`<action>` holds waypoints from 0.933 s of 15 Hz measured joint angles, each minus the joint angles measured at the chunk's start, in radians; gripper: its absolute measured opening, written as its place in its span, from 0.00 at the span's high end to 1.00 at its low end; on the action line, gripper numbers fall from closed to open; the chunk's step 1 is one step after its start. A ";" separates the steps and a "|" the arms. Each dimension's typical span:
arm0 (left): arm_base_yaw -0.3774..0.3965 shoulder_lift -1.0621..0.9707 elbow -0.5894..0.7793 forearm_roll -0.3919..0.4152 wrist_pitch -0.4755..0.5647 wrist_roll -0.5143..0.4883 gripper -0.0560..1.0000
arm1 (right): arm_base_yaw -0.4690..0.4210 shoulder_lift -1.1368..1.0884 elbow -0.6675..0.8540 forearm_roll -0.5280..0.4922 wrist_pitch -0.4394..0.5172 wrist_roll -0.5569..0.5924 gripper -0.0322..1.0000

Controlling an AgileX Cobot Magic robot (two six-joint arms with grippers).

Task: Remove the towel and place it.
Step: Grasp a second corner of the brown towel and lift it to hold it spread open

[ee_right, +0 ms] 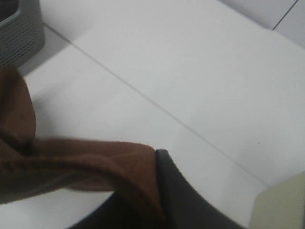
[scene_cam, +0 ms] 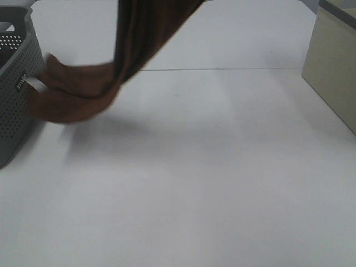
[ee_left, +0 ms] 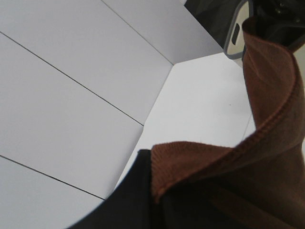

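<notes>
The dark brown towel (scene_cam: 83, 92) hangs down from above the top edge of the exterior high view. Its lower end hangs in the air above the white table near the grey perforated basket (scene_cam: 16, 89), and its white tag (scene_cam: 34, 83) shows in front of the basket wall. Neither gripper shows in that view. In the left wrist view my left gripper (ee_left: 155, 193) is shut on a towel edge (ee_left: 267, 157), which stretches up to the other gripper (ee_left: 267, 19). In the right wrist view my right gripper (ee_right: 155, 191) is shut on a towel fold (ee_right: 71, 162), high above the table.
A beige box (scene_cam: 334, 67) stands at the right edge of the table and shows in the right wrist view (ee_right: 281, 210). The basket corner shows there too (ee_right: 19, 33). A thin seam (scene_cam: 222, 69) crosses the white tabletop.
</notes>
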 joint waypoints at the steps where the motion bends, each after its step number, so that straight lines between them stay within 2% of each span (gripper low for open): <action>1: 0.042 0.004 0.000 -0.037 -0.029 0.021 0.95 | 0.000 0.036 -0.071 -0.043 0.005 0.000 0.96; 3: 0.101 0.022 0.000 -0.100 -0.067 0.060 0.95 | 0.000 0.089 -0.171 -0.101 0.008 0.001 0.96; 4: 0.168 0.064 0.000 -0.174 -0.134 0.124 0.95 | 0.000 0.149 -0.274 -0.171 0.004 0.006 0.96; 6: 0.208 0.110 0.000 -0.213 -0.232 0.177 0.95 | 0.000 0.178 -0.312 -0.239 -0.064 0.006 0.96; 9: 0.218 0.171 0.000 -0.213 -0.438 0.205 0.95 | 0.000 0.200 -0.313 -0.363 -0.235 0.006 0.96; 12: 0.218 0.226 0.000 -0.183 -0.615 0.209 0.95 | 0.000 0.224 -0.313 -0.389 -0.384 0.007 0.96; 14: 0.225 0.251 0.000 -0.151 -0.672 0.210 0.95 | 0.000 0.259 -0.313 -0.405 -0.463 0.016 0.96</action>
